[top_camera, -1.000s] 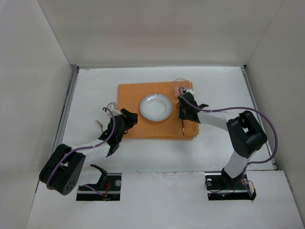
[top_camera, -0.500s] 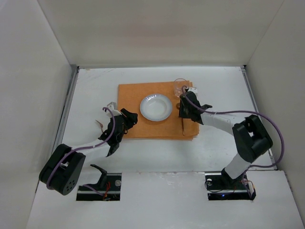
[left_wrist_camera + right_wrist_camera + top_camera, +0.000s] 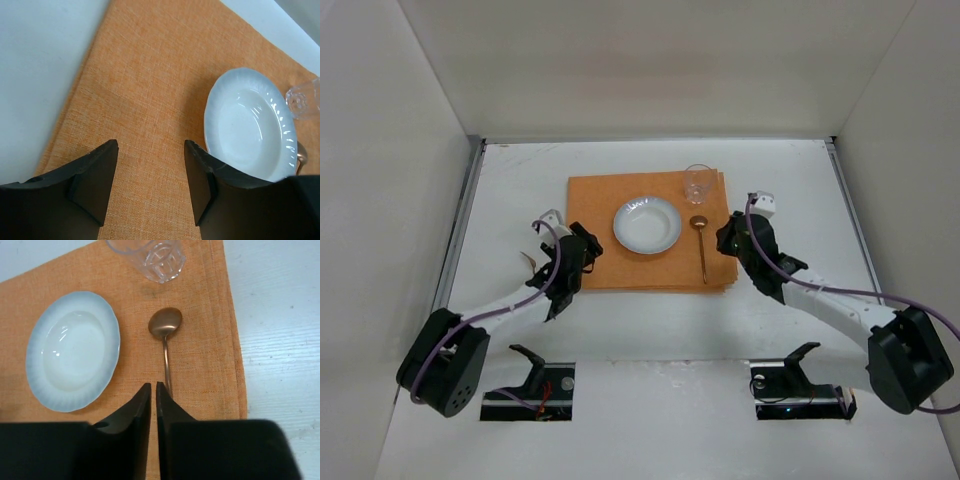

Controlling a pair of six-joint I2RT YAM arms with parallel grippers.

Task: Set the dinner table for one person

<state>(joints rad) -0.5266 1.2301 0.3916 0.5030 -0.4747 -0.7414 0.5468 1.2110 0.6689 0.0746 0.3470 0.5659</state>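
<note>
Right end effector (image 3: 153, 386), fingers almost pressed together and empty, sits at lower centre of its view, its tips overlapping the spoon (image 3: 165, 340) handle. Left end effector (image 3: 150, 145), fingers spread wide, holds nothing above the placemat (image 3: 145, 75). The plate (image 3: 647, 224) and glass (image 3: 698, 183) rest on the placemat, mid-frame on the white table (image 3: 520, 180).
</note>
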